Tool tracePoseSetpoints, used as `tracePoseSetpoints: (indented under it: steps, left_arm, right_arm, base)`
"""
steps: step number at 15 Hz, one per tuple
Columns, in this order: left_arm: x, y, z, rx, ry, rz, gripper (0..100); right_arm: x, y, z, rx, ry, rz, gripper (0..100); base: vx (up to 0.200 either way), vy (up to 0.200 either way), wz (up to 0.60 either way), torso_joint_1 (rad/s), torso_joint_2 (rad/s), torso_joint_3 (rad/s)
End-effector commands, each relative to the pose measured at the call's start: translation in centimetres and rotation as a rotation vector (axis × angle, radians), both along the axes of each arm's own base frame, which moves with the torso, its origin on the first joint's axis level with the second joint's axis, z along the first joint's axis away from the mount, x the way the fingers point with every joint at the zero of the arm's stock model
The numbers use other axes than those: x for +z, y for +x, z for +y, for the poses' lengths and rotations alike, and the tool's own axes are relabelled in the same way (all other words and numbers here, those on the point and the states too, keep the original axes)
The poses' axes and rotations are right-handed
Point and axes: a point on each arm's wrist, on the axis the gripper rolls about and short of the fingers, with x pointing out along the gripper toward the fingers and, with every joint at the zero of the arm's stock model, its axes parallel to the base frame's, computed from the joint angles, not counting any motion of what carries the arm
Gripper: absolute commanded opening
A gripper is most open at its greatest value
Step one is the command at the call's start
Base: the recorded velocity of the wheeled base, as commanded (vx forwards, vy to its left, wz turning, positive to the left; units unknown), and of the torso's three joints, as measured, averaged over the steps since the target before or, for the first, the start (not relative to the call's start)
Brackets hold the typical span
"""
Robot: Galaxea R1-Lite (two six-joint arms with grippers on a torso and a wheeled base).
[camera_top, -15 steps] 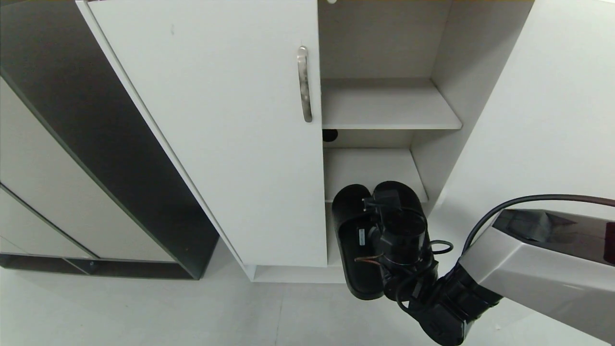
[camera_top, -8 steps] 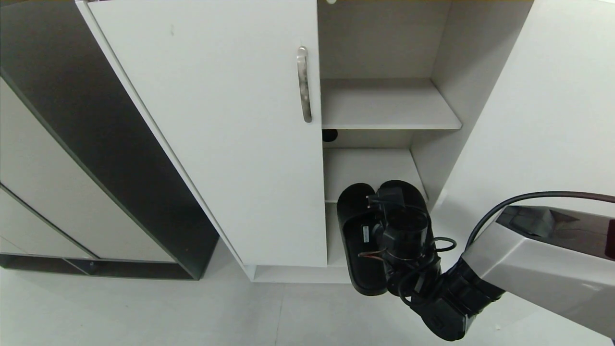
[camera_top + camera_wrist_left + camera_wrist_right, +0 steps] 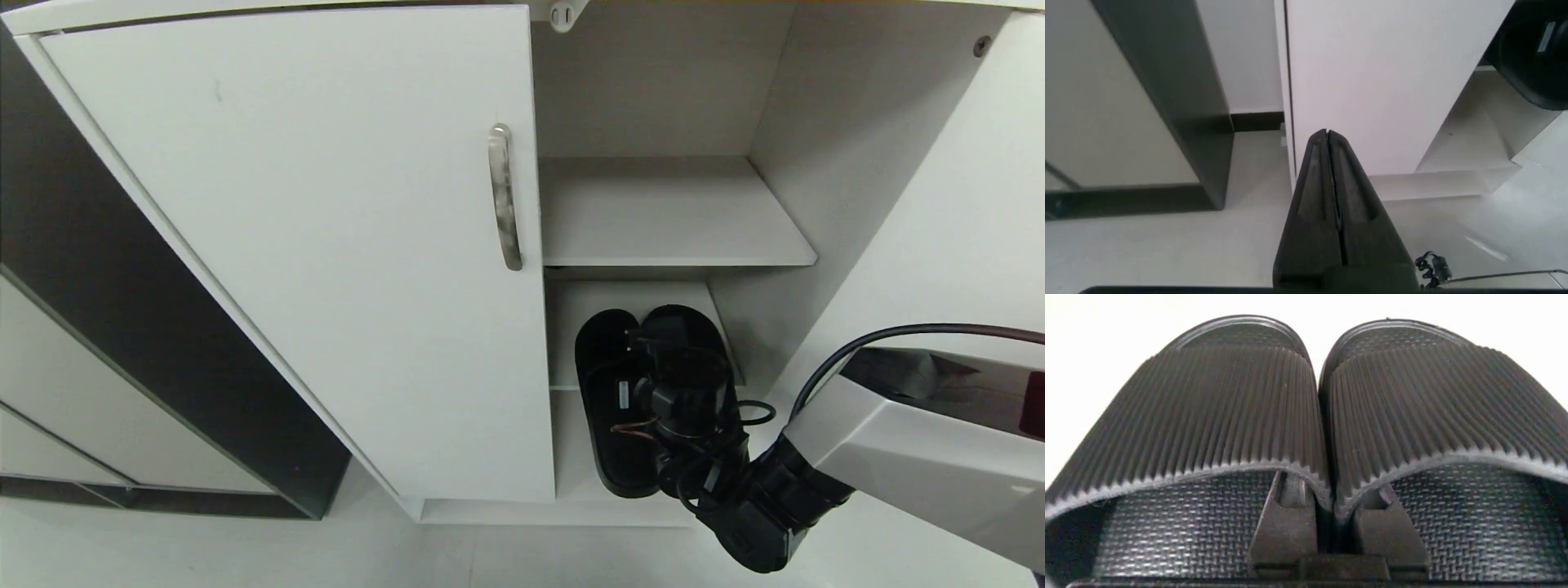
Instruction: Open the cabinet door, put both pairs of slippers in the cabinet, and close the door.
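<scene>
Slippers [image 3: 608,408]: one black pair, side by side and pressed together, toes pointing far into the cabinet [image 3: 816,122], heels on the near side. The pair sits in the open right half of the cabinet, low down. Its toes overlap the near edge of the middle shelf [image 3: 563,335] and its heels are over the bottom board [image 3: 571,449]. Cannot tell whether the soles touch either surface.

Right gripper [image 3: 1331,506]: clamped on the pair. In the right wrist view one of its fingers [image 3: 1282,527] sits under each ribbed strap, squeezing the two inner edges together between them.

Left gripper [image 3: 1327,143]: jaws fully together, nothing between them. It hangs above the floor [image 3: 204,547], on the near side of the left door [image 3: 326,245] and well apart from the slippers.

Right door [image 3: 963,204]: swung open to the right. The left door is closed, and its metal handle [image 3: 504,196] stands upright along its right edge.

Upper shelf [image 3: 669,220]: bare white board above the slippers.

Dark panel [image 3: 98,220]: stands to the left of the cabinet.
</scene>
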Motion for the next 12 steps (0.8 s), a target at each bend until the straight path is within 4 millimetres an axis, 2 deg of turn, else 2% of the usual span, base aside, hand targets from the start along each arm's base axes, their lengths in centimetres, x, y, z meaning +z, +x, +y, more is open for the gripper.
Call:
tracePoseSetpoints:
  steps: [1, 4, 7, 9, 10, 12]
  left_arm:
    - [0.0, 0.0, 0.0, 0.0, 0.0, 0.002, 0]
    - [0.0, 0.0, 0.0, 0.0, 0.0, 0.002, 0]
    - [0.0, 0.0, 0.0, 0.0, -0.002, 0.002, 0]
    - [0.0, 0.0, 0.0, 0.0, 0.0, 0.002, 0]
    - [0.0, 0.0, 0.0, 0.0, 0.0, 0.002, 0]
    - [0.0, 0.0, 0.0, 0.0, 0.0, 0.002, 0]
  right_arm:
    - [-0.4, 0.4, 0.0, -0.005, 0.01, 0.002, 0]
    - [-1.5, 0.7, 0.2, -0.007, 0.021, 0.021, 0]
    - [-2.2, 3.2, 0.3, -0.038, 0.065, -0.007, 0]
    - [-1.5, 4.4, 0.3, -0.05, 0.081, -0.027, 0]
    - [-1.5, 4.4, 0.3, -0.05, 0.081, -0.027, 0]
    - [-0.6, 6.3, 0.5, -0.046, 0.09, -0.008, 0]
  base:
    - [0.0, 0.0, 0.0, 0.0, 0.0, 0.0]
    - [0.0, 0.0, 0.0, 0.0, 0.0, 0.0]
    - [0.0, 0.0, 0.0, 0.0, 0.0, 0.0]
    - [0.0, 0.0, 0.0, 0.0, 0.0, 0.0]
    - [0.0, 0.0, 0.0, 0.0, 0.0, 0.0]
    - [0.0, 0.0, 0.0, 0.0, 0.0, 0.0]
